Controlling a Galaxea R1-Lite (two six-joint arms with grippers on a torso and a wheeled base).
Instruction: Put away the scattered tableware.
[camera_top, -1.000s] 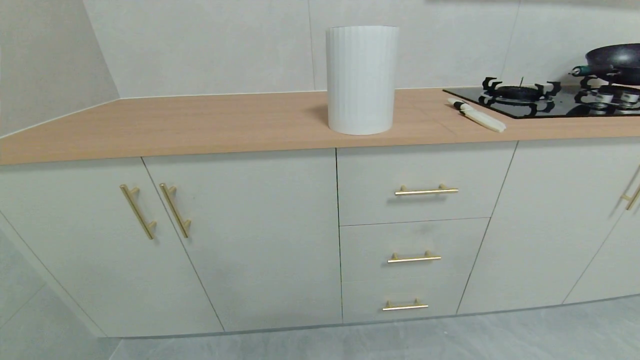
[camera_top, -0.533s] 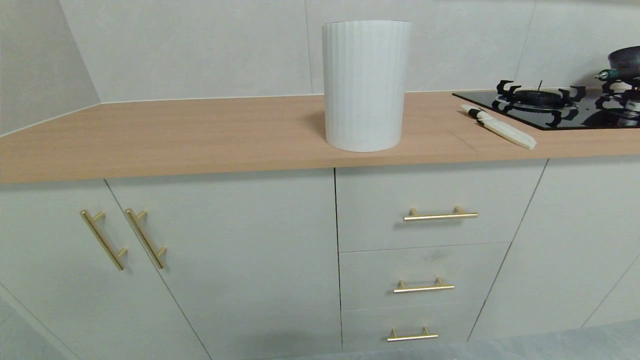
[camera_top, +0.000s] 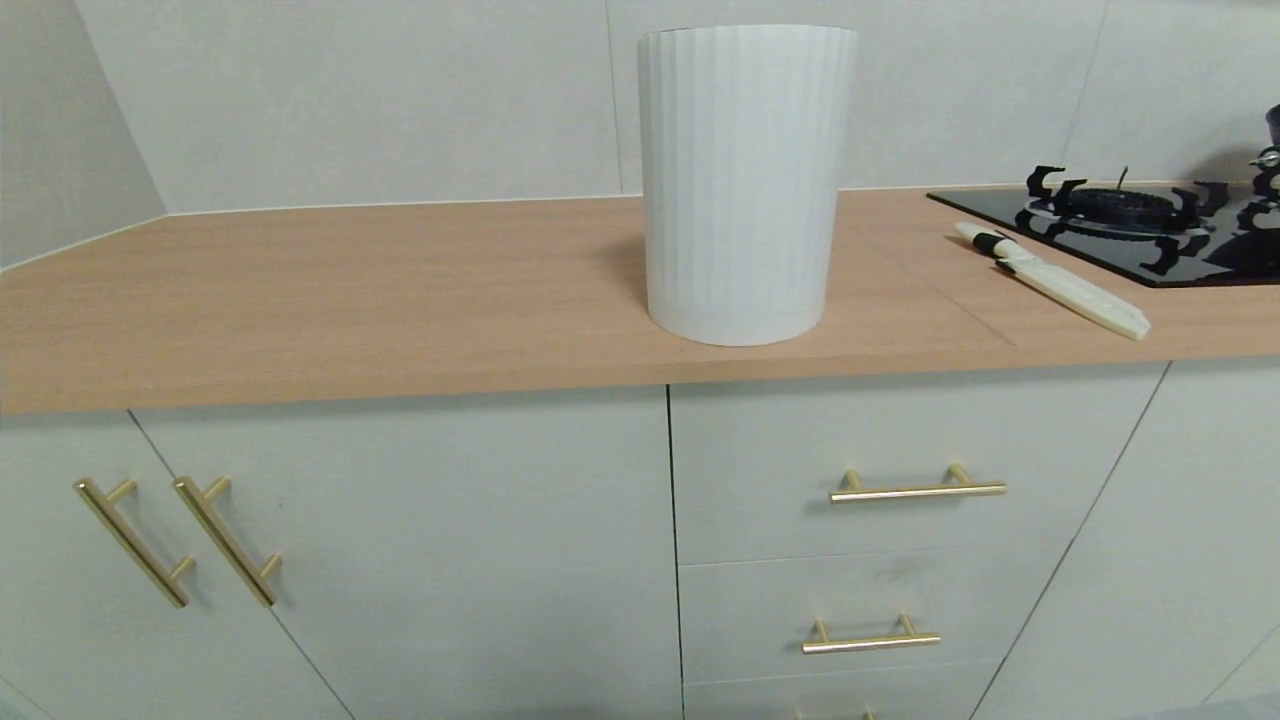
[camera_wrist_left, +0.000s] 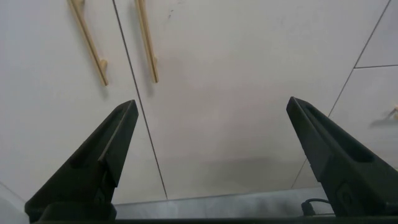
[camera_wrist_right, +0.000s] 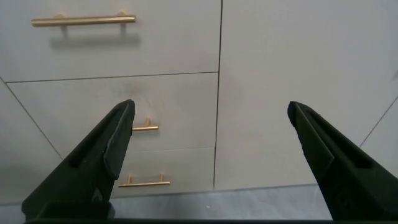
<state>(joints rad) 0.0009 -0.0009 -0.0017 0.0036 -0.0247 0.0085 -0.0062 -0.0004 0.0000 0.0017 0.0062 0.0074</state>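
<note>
A white-bladed knife (camera_top: 1050, 280) with a black-and-white handle lies on the wooden countertop (camera_top: 330, 290), just in front of the stove. A tall white ribbed container (camera_top: 742, 185) stands upright near the counter's front edge, left of the knife. My left gripper (camera_wrist_left: 210, 115) is open and faces the cabinet doors low down, with nothing between its fingers. My right gripper (camera_wrist_right: 211, 115) is open too and faces the drawer fronts, holding nothing.
A black gas stove (camera_top: 1130, 215) sits at the counter's right end. Below the counter are cabinet doors with gold handles (camera_top: 225, 540) on the left and drawers with gold handles (camera_top: 915, 490) in the middle. A tiled wall backs the counter.
The head camera has moved closer to the counter, so the container, knife and cabinets look larger and lower. Nothing on the counter has shifted.
</note>
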